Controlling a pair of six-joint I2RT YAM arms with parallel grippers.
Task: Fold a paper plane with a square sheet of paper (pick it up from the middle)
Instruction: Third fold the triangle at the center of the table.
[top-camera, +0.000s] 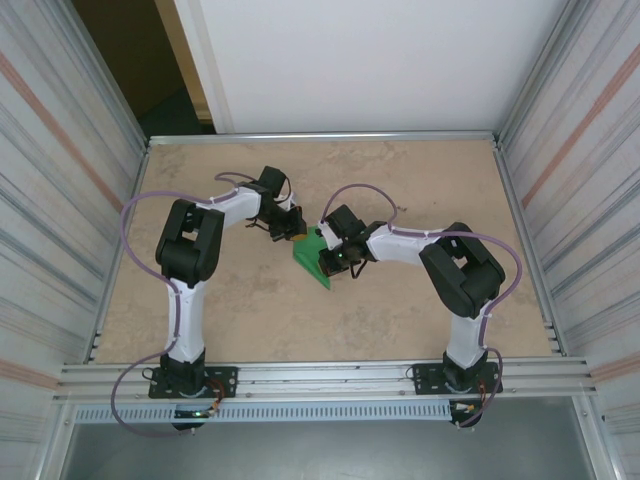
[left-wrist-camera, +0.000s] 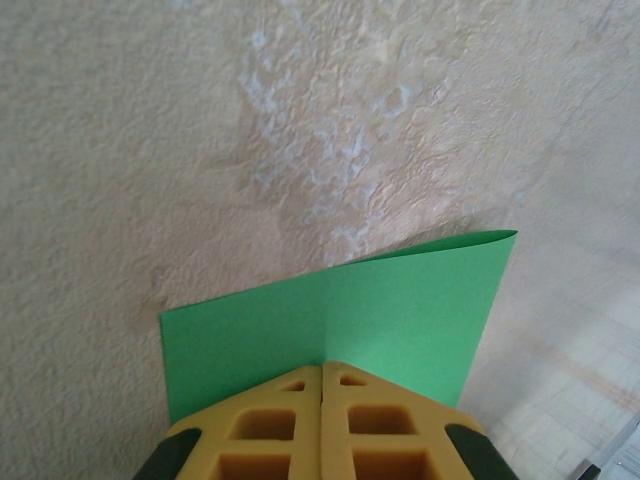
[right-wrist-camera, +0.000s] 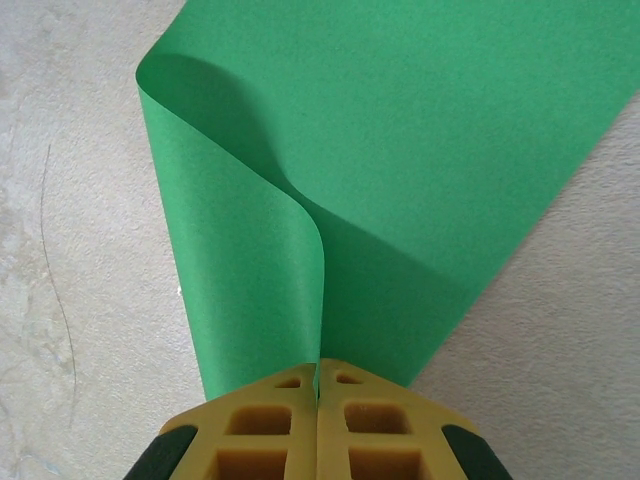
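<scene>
Left gripper (top-camera: 293, 228): yellow fingers pressed together, pinching the near edge of the square sheet of paper (top-camera: 312, 258). In the left wrist view the left gripper (left-wrist-camera: 322, 368) sits at 6 o'clock. The square sheet of paper (left-wrist-camera: 340, 320) spreads from it toward 12, with a faint vertical crease rising from the fingertips and the far corner at 1 o'clock curling upward.

Right gripper (top-camera: 335, 262): fingers likewise closed flat on the same sheet. In the right wrist view the right gripper (right-wrist-camera: 318, 365) clamps a flap that curls over from 10 o'clock and comes down to the fingertips. The rest of the square sheet of paper (right-wrist-camera: 400, 150) fans out toward 12 and 2 o'clock.

Left arm (top-camera: 190, 250): base at 7 o'clock in the overhead view, lower link rising to a black elbow, forearm reaching toward 3 o'clock, wrist angled down.

Right arm (top-camera: 460, 270): base at 5 o'clock, elbow raised, forearm reaching toward 9 o'clock, wrist angled down.

Square sheet of paper, position: centre of the worktop (top-camera: 400, 190), between the two grippers, left one at its 11 o'clock and right one at its 3 o'clock. It is partly folded, and whether its lower edge touches the surface is hard to judge from overhead.

Worktop: pale mottled beige, seen behind the sheet in both wrist views (left-wrist-camera: 200, 150) (right-wrist-camera: 60, 250).
</scene>
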